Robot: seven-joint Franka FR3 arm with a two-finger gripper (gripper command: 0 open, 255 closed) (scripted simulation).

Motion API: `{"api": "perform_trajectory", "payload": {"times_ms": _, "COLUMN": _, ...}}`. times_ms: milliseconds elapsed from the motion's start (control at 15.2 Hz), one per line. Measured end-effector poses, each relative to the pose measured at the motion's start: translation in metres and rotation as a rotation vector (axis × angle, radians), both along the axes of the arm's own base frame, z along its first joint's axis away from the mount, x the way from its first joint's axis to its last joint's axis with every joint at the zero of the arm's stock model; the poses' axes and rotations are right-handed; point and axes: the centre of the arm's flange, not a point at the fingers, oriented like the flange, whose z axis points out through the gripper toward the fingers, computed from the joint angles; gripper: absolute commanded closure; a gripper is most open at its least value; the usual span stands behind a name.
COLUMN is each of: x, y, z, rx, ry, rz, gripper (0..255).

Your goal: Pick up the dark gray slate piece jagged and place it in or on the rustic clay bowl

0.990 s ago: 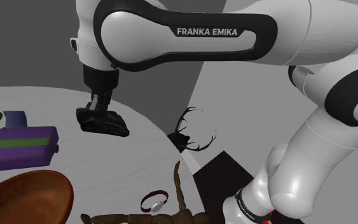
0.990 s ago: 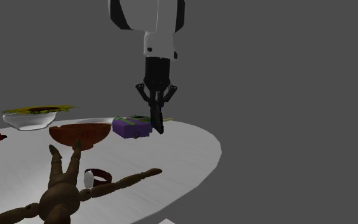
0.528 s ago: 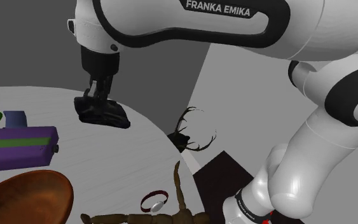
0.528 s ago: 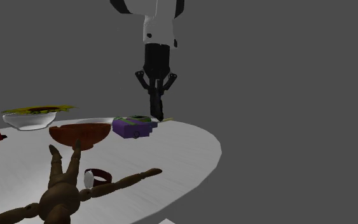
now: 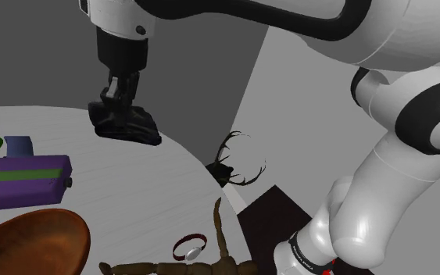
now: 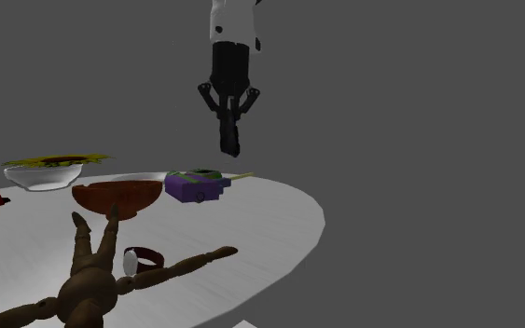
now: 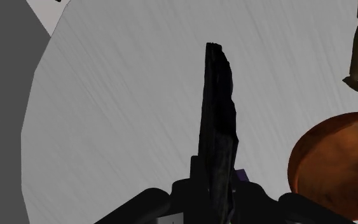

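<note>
Slate piece: dark grey-black jagged slab (image 5: 128,127), thin and flat, with rough broken edges and its long ragged end pointing away from the pincer.
Whereabouts: clasped between the fingers of the black two-finger pincer (image 5: 119,105), hanging in the air well above the pale grey round table (image 7: 107,114) and touching nothing else.
Pincer state: closed on the slab across its thin faces; seen edge-on in the wrist view, the slab stands straight out between the fingers.
Destination: reddish-brown clay bowl (image 7: 336,162), shallow and open, its visible part bare; lower than the pincer and off to one side.
Intervening item: purple block with a green stripe (image 5: 19,181), below and beside the pincer, on the bowl's side.
Step in hand: pick-up judged complete; the carry to the bowl is due.
Next move: travel sideways over the block until the slab hangs above the bowl's hollow, then lower and release. The slab's long overhang wants clearance from the rim.
</note>
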Motion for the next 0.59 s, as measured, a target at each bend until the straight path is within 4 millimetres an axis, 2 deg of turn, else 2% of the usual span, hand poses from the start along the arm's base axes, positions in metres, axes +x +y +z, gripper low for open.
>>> {"api": "perform_trajectory", "payload": {"times_ms": 198, "x": -0.004, "y": 0.005, "z": 0.012, "rx": 0.000, "ry": 0.000, "rz": 0.000, "gripper": 255}}
{"api": "perform_trajectory", "payload": {"times_ms": 462, "x": -0.025, "y": 0.045, "z": 0.014, "rx": 0.000, "ry": 0.000, "rz": 0.001, "gripper": 255}}
{"api": "perform_trajectory", "payload": {"times_ms": 594, "x": -0.042, "y": 0.068, "z": 0.020, "rx": 0.000, "ry": 0.000, "rz": 0.002, "gripper": 255}}
